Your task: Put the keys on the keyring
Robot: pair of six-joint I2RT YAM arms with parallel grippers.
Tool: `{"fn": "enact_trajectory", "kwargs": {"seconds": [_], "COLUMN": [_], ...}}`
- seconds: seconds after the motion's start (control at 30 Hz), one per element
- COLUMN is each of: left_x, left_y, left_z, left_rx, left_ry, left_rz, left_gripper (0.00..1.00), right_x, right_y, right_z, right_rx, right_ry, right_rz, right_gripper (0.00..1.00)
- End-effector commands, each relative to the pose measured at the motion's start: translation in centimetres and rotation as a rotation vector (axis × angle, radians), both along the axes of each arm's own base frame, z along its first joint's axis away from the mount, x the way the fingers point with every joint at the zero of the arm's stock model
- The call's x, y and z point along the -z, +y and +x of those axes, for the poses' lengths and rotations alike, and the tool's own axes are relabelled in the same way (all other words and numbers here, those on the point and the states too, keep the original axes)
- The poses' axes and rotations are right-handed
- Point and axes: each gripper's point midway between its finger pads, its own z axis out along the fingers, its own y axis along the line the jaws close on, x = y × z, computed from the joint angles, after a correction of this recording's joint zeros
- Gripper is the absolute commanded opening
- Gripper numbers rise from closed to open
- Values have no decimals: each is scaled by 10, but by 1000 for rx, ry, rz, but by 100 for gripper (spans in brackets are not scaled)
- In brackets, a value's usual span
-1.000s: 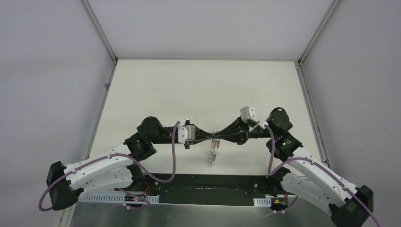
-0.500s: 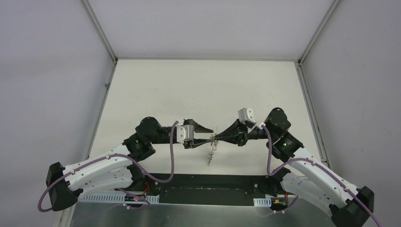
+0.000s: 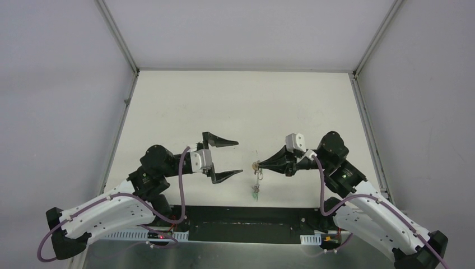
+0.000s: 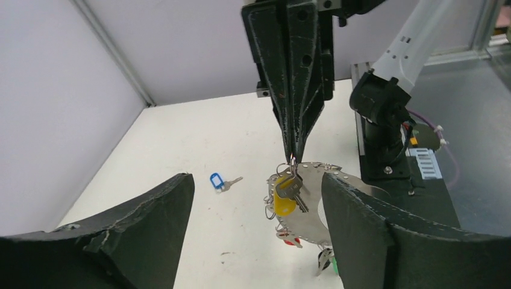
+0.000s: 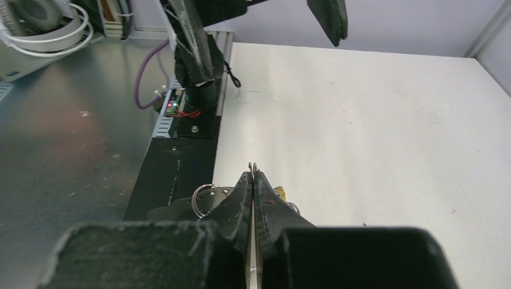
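Our left fingers [image 4: 150,223] stood wide and empty. Just ahead, the right fingers [image 4: 298,90] pinched the large silvery metal keyring [image 4: 313,171], tagged keys [image 4: 288,191] dangling from it. Beyond the ring, 1 blue-tagged silvery key [image 4: 220,182] lay on the white bench [image 4: 181,138], blade toward the near edge.

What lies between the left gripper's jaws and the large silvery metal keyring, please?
Nothing solid: in the top view only bare white table shows between the open left gripper and the large silvery metal keyring, which the right gripper holds.
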Motion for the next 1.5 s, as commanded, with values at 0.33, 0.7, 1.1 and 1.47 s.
{"fn": "enact_trajectory", "kwargs": {"seconds": [0.33, 0.7, 1.1, 1.47], "left_x": [59, 122, 180, 235], "left_y": [13, -38, -156, -221], "left_z": [88, 121, 162, 204], "left_rx": [-532, -619, -295, -208], "left_ry": [620, 882, 1084, 1098], "left_rz": [10, 164, 293, 300], "left_gripper": [99, 99, 77, 61], "right_x": [-41, -66, -81, -88], "right_y": [-35, -124, -231, -242], "right_z": [99, 185, 176, 140], "right_rx": [626, 1196, 1647, 1617], "right_ry": [98, 115, -20, -56], "right_rz": [27, 37, -21, -25], "right_gripper": [0, 0, 0, 0]}}
